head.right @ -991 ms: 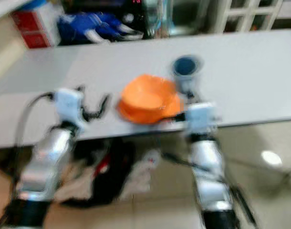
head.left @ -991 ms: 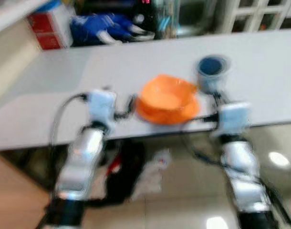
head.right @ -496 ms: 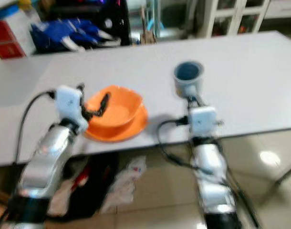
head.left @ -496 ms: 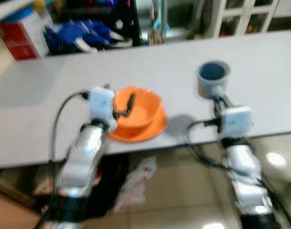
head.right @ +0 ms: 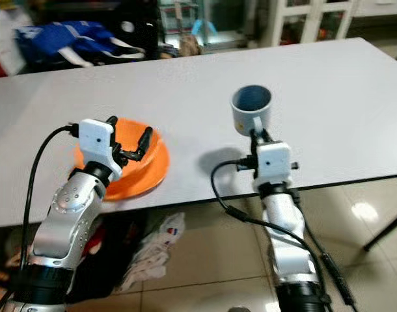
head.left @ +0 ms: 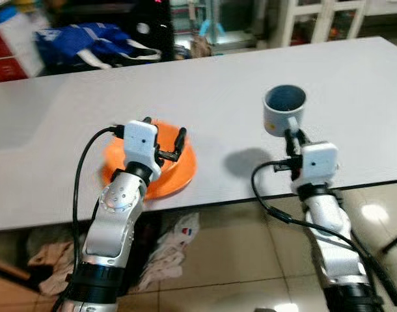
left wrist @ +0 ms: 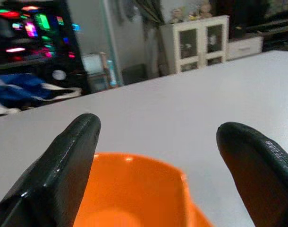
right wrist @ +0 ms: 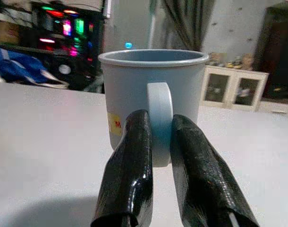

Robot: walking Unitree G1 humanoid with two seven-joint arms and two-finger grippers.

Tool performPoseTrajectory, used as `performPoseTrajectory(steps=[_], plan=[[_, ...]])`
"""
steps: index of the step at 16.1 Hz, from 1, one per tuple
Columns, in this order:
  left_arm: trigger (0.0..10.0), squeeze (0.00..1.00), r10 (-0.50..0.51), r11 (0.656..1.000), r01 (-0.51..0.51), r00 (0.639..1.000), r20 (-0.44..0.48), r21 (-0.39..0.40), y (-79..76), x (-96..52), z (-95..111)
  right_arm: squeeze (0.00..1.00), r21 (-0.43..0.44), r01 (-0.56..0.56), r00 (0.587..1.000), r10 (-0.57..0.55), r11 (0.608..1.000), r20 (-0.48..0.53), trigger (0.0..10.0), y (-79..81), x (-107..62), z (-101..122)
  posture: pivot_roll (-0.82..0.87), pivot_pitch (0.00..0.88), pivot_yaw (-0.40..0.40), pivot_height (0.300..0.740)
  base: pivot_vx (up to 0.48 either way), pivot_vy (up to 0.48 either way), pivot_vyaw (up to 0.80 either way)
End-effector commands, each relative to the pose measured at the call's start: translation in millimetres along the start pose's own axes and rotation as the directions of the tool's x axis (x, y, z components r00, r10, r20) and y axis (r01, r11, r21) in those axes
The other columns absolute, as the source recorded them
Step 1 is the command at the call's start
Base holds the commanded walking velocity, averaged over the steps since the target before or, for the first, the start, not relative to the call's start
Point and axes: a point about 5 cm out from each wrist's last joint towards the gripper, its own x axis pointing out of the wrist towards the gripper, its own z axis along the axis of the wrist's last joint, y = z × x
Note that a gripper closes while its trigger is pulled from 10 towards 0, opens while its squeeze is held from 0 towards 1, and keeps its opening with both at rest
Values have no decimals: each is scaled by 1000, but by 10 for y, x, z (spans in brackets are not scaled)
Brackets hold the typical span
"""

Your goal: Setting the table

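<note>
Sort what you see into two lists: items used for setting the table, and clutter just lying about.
For the job:
- round orange plastic bowl on its plate, under the open left pincer
- grey-blue plastic mug, its handle clamped in the right pincer

Lying about:
- blue and white bag beyond the table
- crumpled white plastic bag on the floor

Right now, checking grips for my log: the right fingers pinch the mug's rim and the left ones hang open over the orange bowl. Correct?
Not the rim: the right wrist view shows the right fingers pinching the mug by its handle. The rest holds.
</note>
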Motion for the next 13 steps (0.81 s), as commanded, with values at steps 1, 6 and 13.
performPoseTrajectory(steps=[1, 6, 13], plan=[[10000, 0, 29, 1000, -29, 1000, -6, -8, 58, -19, 4, 0, 12, -17, 1000, 17, 1000, 15, 0, 47, 32, 24, -154, 0, 111, 740, 0, 251, 0], [10000, 0, 22, 1000, -22, 1000, -3, 14, 55, -14, 20, 0, 20, -45, 999, 45, 999, 28, 0, 99, 81, 36, -144, 0, 108, 740, 254, 356, 0], [10000, 0, 5, 999, -6, 1000, 12, 40, 43, 13, 75, 0, 21, -61, 998, 60, 998, 31, 0, 141, 78, 27, -143, 0, 109, 740, 439, 41, 0]])
